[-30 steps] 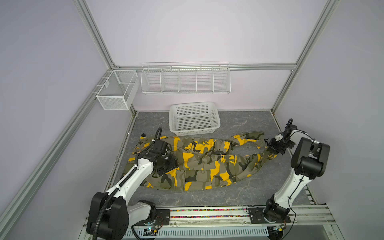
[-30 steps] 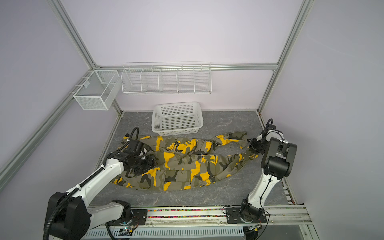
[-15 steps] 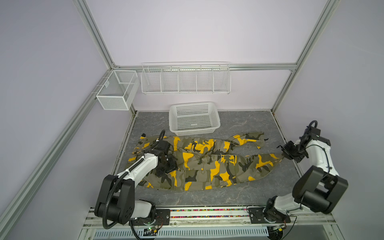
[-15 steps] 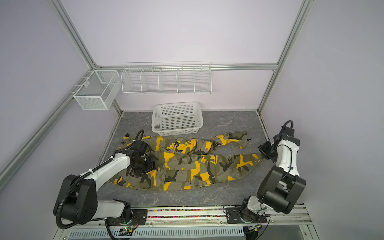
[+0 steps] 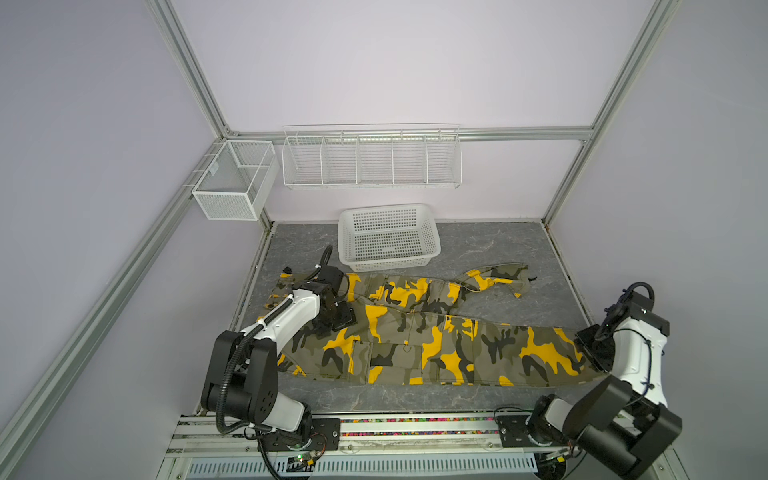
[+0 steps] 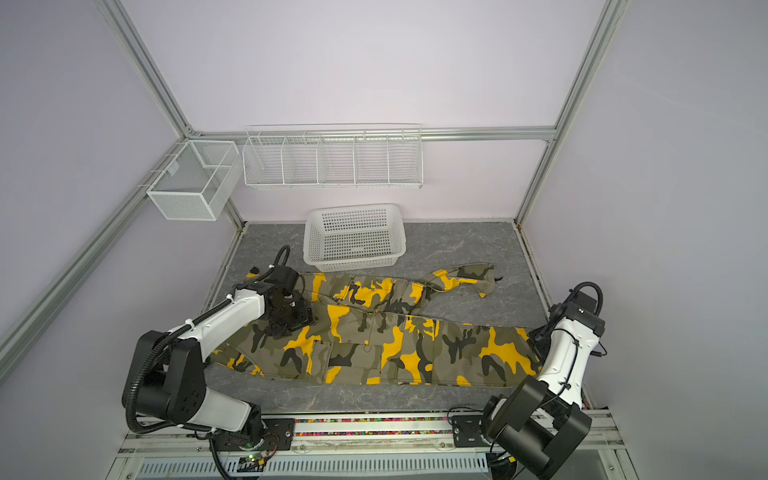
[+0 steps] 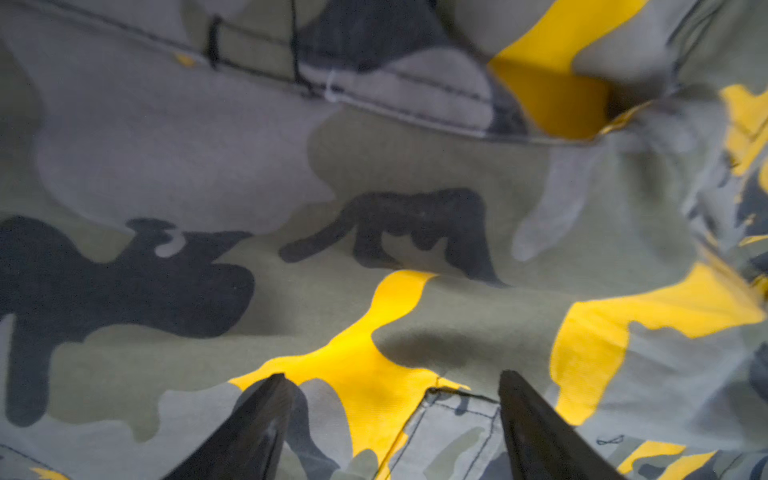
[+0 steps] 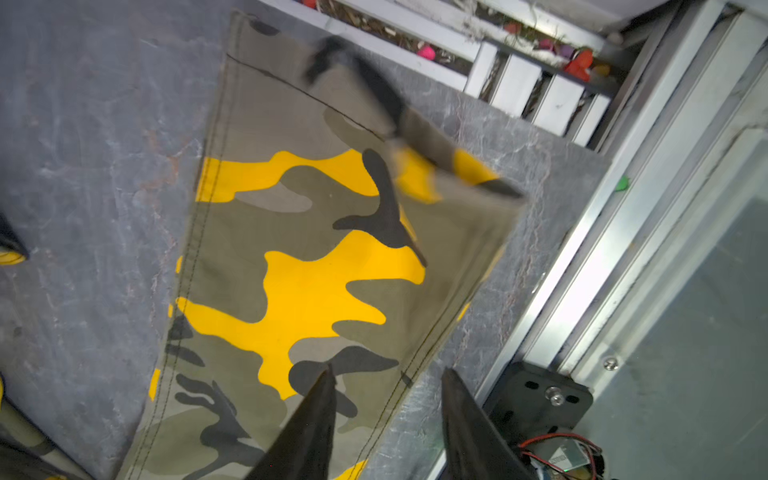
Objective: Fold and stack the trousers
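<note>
Both grippers have their fingers apart and nothing clamped between them. The left gripper sits low over cloth that fills its whole wrist view, and the right gripper has one finger over a cloth edge and the other over the bare grey table. The trousers lie spread flat on the table between the two grippers, waist end beneath the left gripper. They are olive green with bright yellow and black blotches, dark stitching along the seams and a patch pocket on the thigh. One long leg runs straight out to the right gripper, its end right under the fingers. The other leg bends away from that gripper and stops well short of it, out toward a white plastic basket that sits beyond the trousers from both arms. Seen from the right wrist, the hem has one corner turned over, and that corner is blurred. In both top views each arm's wrist covers its own fingertips, and the left arm hides much of the waistband. Whether the left fingers press on the cloth or hang just above it cannot be told.
</note>
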You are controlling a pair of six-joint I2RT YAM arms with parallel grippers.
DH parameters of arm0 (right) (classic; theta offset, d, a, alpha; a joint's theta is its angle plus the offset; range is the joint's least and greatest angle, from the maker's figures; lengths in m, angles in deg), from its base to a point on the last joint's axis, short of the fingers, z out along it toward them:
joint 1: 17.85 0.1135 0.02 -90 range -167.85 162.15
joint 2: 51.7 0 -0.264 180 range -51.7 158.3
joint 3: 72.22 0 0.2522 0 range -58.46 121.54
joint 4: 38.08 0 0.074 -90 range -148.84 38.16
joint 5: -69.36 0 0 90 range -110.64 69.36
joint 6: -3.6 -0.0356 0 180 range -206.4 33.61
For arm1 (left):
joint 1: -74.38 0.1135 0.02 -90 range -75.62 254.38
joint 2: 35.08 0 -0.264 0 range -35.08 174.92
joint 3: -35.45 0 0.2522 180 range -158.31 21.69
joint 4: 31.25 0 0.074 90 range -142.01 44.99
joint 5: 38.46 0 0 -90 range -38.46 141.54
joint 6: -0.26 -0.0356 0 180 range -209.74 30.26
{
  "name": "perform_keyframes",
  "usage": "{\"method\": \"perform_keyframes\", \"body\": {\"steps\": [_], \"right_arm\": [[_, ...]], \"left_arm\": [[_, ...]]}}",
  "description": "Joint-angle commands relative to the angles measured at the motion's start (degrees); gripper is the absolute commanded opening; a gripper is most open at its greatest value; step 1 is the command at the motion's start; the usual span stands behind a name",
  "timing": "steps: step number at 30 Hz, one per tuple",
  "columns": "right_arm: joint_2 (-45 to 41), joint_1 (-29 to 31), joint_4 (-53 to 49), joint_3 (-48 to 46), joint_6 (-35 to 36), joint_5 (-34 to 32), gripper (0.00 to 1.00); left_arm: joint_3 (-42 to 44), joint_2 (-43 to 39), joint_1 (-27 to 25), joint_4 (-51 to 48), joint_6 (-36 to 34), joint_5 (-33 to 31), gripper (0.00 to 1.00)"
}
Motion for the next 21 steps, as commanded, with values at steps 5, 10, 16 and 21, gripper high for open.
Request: {"method": "perform_keyframes", "body": {"steps": [5,10,16,21], "right_arm": [[0.1,15.4,9.1,-0.1,-11.8,6.6,0.48],[8.5,22.8,21.8,-7.0,-11.6,9.9,0.55],[13.3,25.6,25.4,-10.2,-11.1,9.3,0.56],[14.6,25.6,24.2,-10.6,-7.6,9.0,0.57]], "left_arm": [[-8.0,4.1,0.5,-1.7,-7.0,-3.0,0.8],[-6.1,6.7,1.0,3.4,-6.2,-3.0,0.8],[1.4,4.2,1.1,5.9,-1.4,-3.0,0.8],[6.3,1.7,3.6,3.8,2.0,-3.9,0.8]]}}
